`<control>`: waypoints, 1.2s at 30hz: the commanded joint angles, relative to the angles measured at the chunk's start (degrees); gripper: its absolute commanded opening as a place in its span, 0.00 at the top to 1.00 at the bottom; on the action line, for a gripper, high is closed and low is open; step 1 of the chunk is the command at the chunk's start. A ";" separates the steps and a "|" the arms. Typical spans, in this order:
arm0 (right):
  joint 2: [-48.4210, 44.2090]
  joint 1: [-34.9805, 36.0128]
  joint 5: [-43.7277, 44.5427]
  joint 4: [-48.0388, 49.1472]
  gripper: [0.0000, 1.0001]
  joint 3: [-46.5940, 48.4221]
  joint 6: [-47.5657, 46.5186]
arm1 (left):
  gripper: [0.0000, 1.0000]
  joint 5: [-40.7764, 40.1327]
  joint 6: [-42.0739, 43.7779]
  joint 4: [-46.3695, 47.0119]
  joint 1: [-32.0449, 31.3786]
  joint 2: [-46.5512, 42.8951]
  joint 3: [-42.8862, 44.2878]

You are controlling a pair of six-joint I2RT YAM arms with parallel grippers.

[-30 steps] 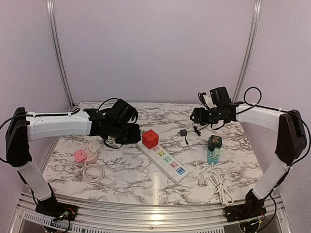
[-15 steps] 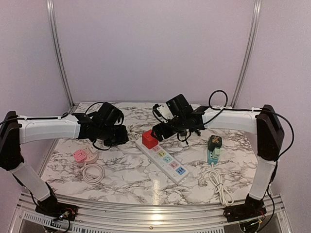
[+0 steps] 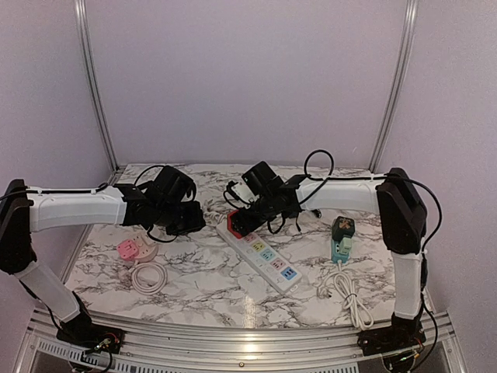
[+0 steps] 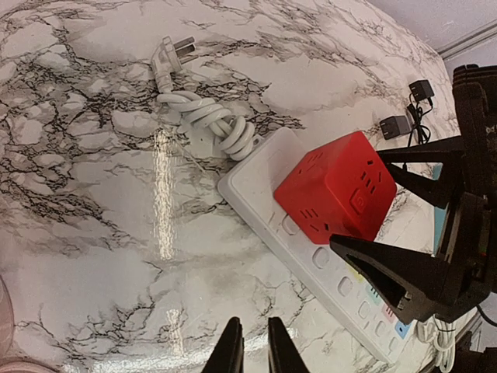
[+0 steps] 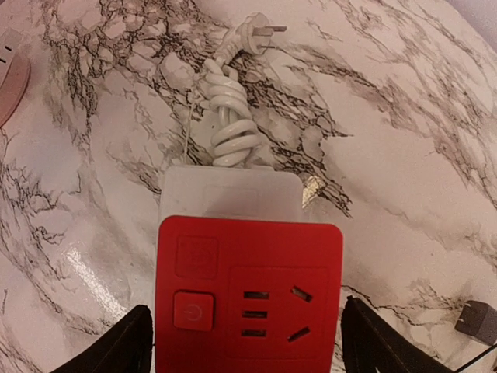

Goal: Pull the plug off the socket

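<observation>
— Where's the red cube-shaped plug [image 5: 248,284]?
— Seated on the far end of the white power strip [image 5: 229,190], mid-table. The right gripper [image 5: 245,311] straddles it, jaws wide apart, a finger on each side.
— Anything crowding it?
— A coiled white cord [image 5: 229,132] lies just beyond the strip's end, and a small black charger [image 5: 477,322] is well apart. The left gripper [image 4: 255,353] hovers nearby over bare marble tabletop [image 4: 93,233], jaws almost together, empty.

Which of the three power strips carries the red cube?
The long white strip in the middle: the red cube sits on its far end. The pink strip and the teal strip lack it.
</observation>
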 commanded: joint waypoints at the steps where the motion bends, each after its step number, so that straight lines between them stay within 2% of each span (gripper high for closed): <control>1: 1.74 -0.09 0.85 -0.71 0.23 2.83 -0.32 | 0.86 1.25 -0.38 1.50 0.51 -1.09 -0.96; 5: 2.49 -0.09 0.56 0.11 0.38 2.88 -0.04 | 0.86 2.42 -1.02 2.66 0.68 -0.33 -1.26; 7: 2.82 -0.09 0.47 0.59 0.42 2.89 0.21 | 0.86 3.27 -1.57 3.60 0.84 0.06 -1.72; 11: 2.68 -0.04 -0.16 0.43 0.65 2.79 0.91 | 0.86 6.43 -3.22 6.86 1.80 1.06 -3.19; 13: 1.81 0.35 -0.16 0.37 0.72 1.90 1.08 | 0.86 8.05 -4.16 8.68 2.20 1.61 -3.92; 25: -7.40 4.40 0.55 2.08 0.76 -9.71 4.73 | 0.89 13.35 -6.35 16.71 3.14 5.59 -6.49; 36: -9.32 5.36 0.63 3.77 0.77 -13.83 8.52 | 1.00 17.71 -8.70 22.80 2.97 10.89 -7.25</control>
